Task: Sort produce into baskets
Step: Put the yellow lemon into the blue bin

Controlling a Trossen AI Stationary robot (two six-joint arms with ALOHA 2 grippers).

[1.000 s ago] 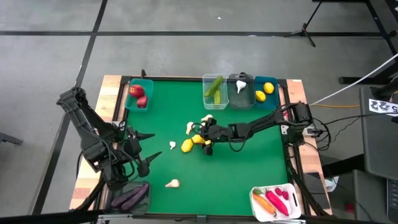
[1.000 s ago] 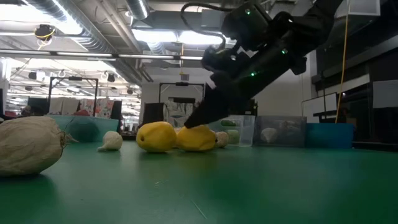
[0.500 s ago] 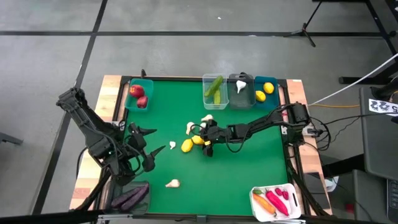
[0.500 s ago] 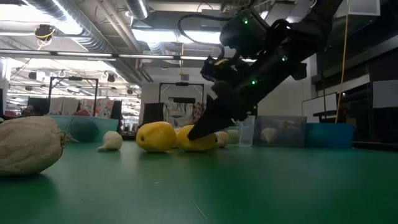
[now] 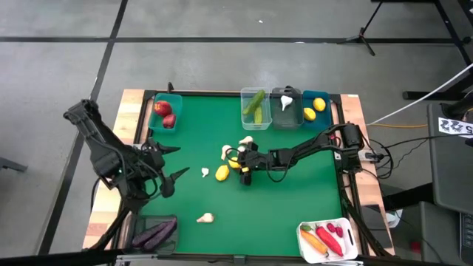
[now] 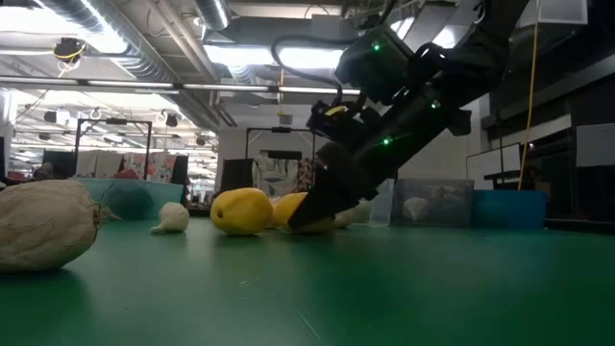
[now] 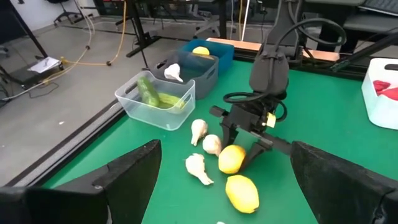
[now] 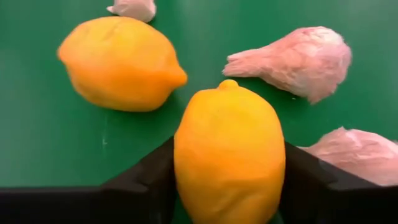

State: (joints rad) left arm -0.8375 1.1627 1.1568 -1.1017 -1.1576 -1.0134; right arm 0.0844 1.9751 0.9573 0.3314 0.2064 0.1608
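Note:
Two yellow lemons lie mid-table among white garlic bulbs [image 5: 226, 151]. My right gripper [image 5: 241, 165] reaches in from the table's right and is shut on the right-hand lemon [image 8: 229, 155]. The other lemon [image 8: 118, 62] lies free on the mat just to its left. My left gripper [image 5: 181, 162] hangs open above the table's left part, with nothing between its fingers [image 7: 134, 171]. More garlic lies loose on the mat [image 5: 205, 217]. My right gripper pinches the lemon between its two fingers, one on each long side [image 8: 180, 168]. The fingers [image 8: 146, 183] come slanting down from the table's right side and lie along the lemon. The lemon rests on the green mat, its tip pointing away from the gripper.
Along the far edge stand a teal basket with apples [image 5: 165, 112], a clear one with cucumbers [image 5: 255, 108], a dark grey one with garlic [image 5: 286, 106] and a teal one with lemons [image 5: 316, 109]. A white basket [image 5: 329, 240] sits near right, a dark one with eggplants [image 5: 155, 233] near left.
My right gripper has sunk onto the mat around the lemon and its fingers have shut on the lemon's sides. My left gripper has risen and drifted a little toward the far edge, still open.

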